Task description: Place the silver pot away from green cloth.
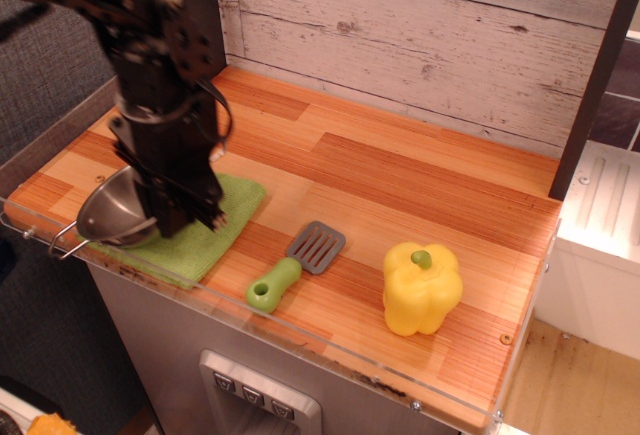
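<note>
The silver pot (108, 213) is at the counter's front left corner, tilted steeply on its side with its open face up and to the left. One wire handle hangs past the front edge. My gripper (166, 213) points down and is shut on the pot's right rim. The green cloth (222, 217) lies flat under and to the right of the pot; its right part is uncovered. The fingertips show below the gripper body.
A grey spatula with a green handle (296, 263) lies right of the cloth. A yellow pepper (421, 288) stands at the front right. A clear acrylic rim (330, 340) runs along the front edge. A plank wall (420, 45) backs the counter.
</note>
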